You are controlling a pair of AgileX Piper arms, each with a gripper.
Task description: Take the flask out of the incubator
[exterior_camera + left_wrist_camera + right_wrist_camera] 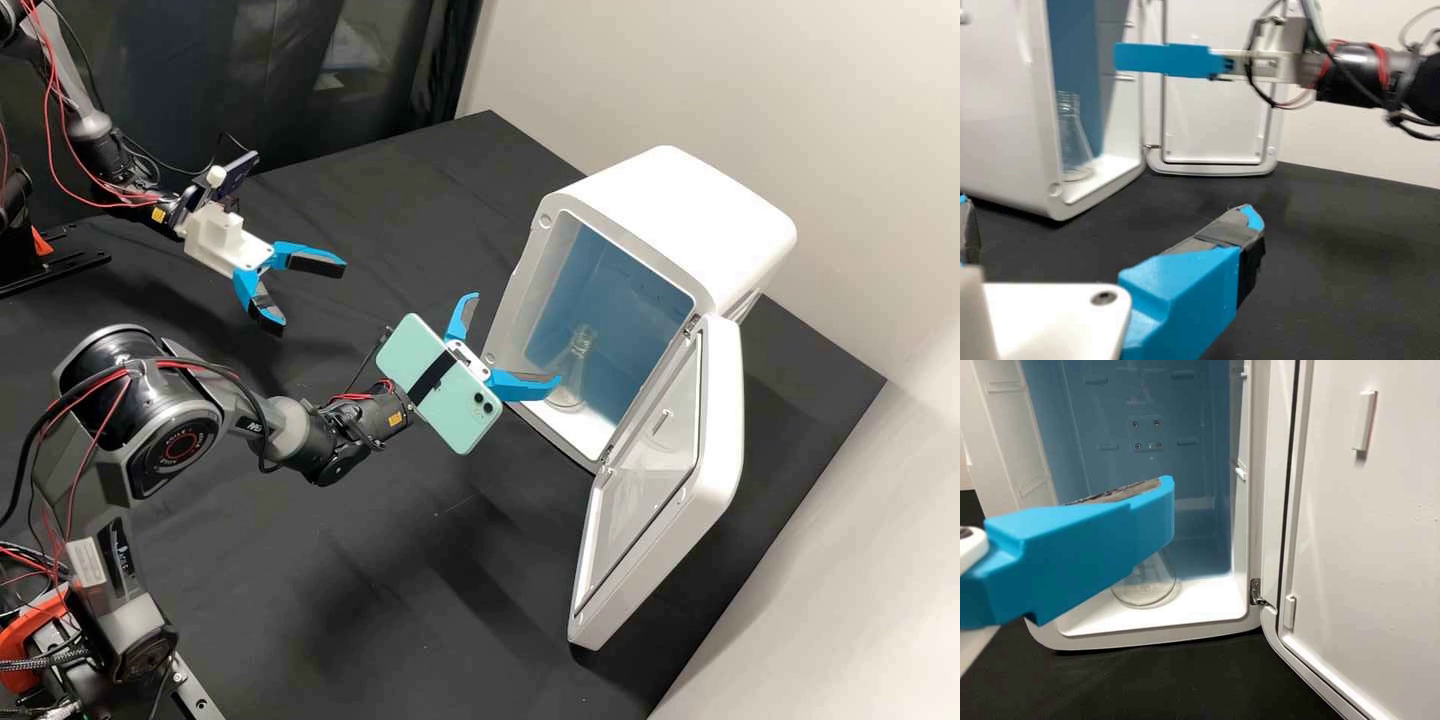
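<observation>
Right gripper (497, 350) hangs released, its two blue fingers (525, 385) spread wide and holding nothing, with the tips at the mouth of the incubator (680, 210). Whether they pass the rim I cannot tell. One mint-green phone (440, 385) is strapped across the wrist just behind it, on the right arm (300, 435), which comes in from 8 o'clock over the black bench (400, 560).

One door (690, 470) hangs swung open at 5 o'clock of the white box, hinged on its far side and standing apart from the gripper.

One clear flask (580, 360) stands upright on the floor of the blue-lined chamber, at 3 o'clock of the right gripper and near it, not touched. In the right wrist view the gripper's own finger crosses in front of the flask's neck and hides it, and the round base shows below.

Left gripper (300, 285) is at 10 o'clock of the right one, well apart from it and above the bench. Its two fingers are parted and empty. The left arm (100, 150) behind it carries red cables (60, 130).

That makes two arms, two grippers, four fingers, one incubator, one flask.

Black curtain (250, 70) hangs at 11 o'clock, and a pale wall (750, 80) stands at 1 o'clock behind the incubator.
</observation>
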